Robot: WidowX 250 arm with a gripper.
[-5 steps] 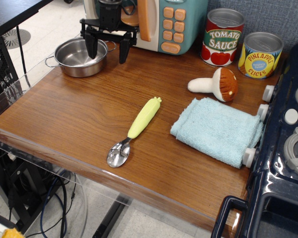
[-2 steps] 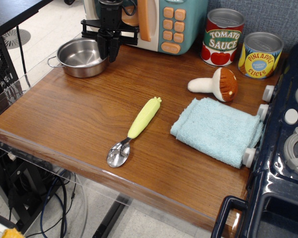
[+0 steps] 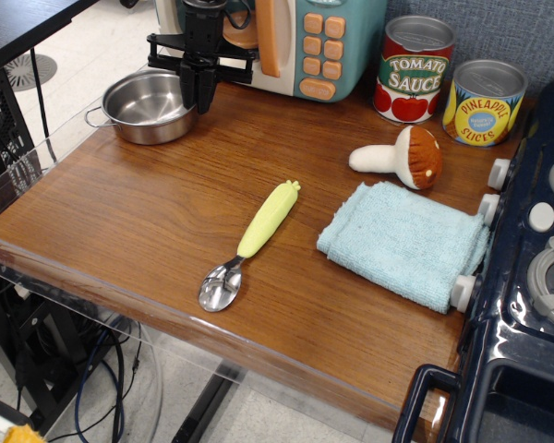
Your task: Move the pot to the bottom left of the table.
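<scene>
One pot [image 3: 150, 105] at table [image 3: 120, 221] far-left corner; gripper [image 3: 198, 92] pinched together on its right rim. Thin steel: light, rigid, slick. Rim grip looks workable; may tilt or slip.

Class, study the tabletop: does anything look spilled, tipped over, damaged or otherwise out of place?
Nothing stands out. The pot sits upright with the gripper shut on its right rim, both cans stand upright, the toy mushroom lies on its side, and the cloth lies folded. No spills show.
</scene>
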